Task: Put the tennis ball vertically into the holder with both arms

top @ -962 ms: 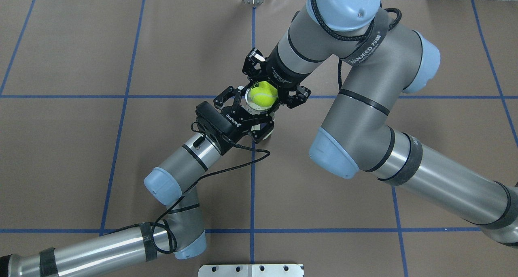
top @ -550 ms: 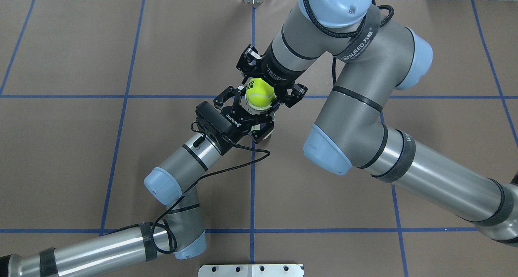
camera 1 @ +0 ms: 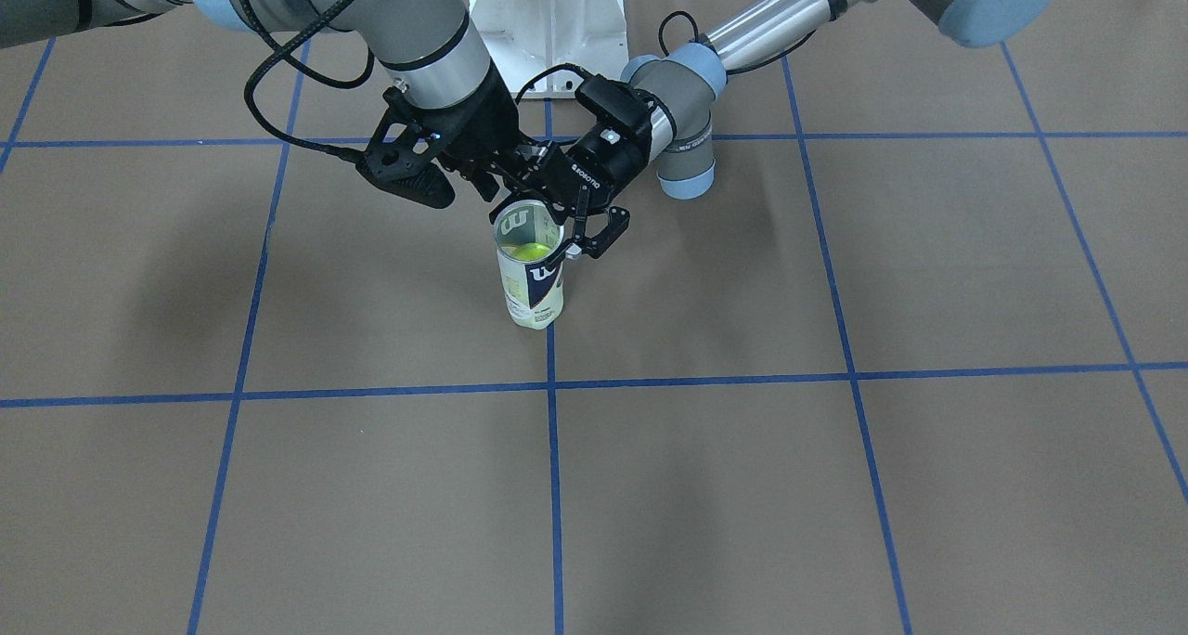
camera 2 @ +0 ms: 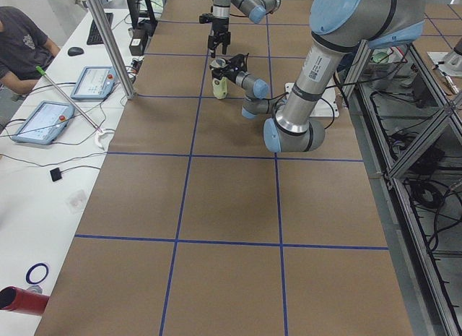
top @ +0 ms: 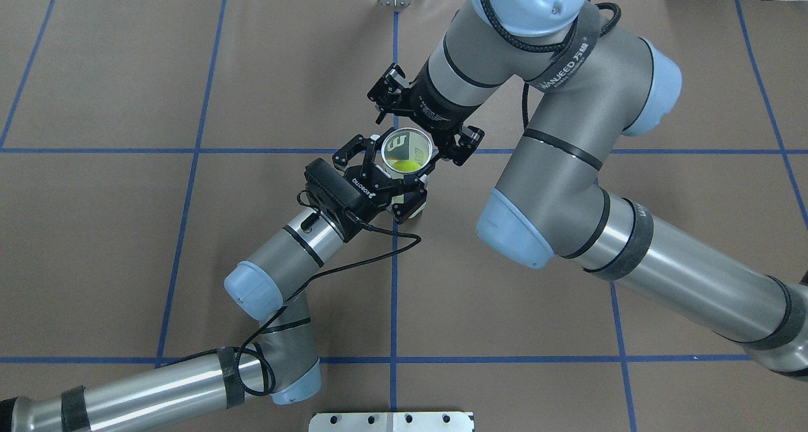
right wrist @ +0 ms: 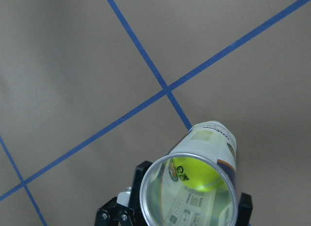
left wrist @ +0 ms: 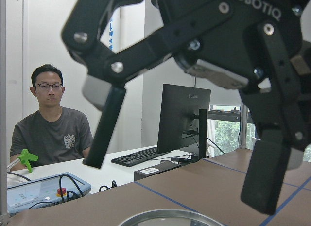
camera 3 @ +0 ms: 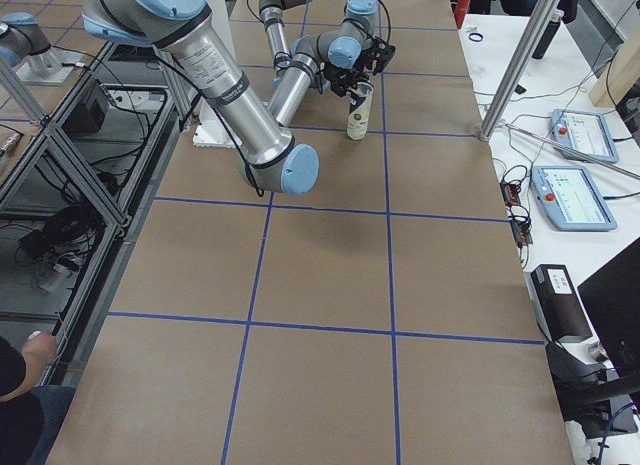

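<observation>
Item: tennis ball [top: 404,164], lying low inside holder [camera 1: 536,287] | holder upright, upper centre of overhead frame, on desk [top: 126,230] | left claw [top: 385,180] clamped round holder | right claw [top: 428,121] spread, empty, above rim [top: 407,129] | advice: raise right claw straight, avoid clipping rim.

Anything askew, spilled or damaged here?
Nothing stands out. The holder stands upright on the table with the tennis ball down inside it. The left gripper straddles it near the top, and the open right gripper is above its mouth. No dents or spills show.
</observation>
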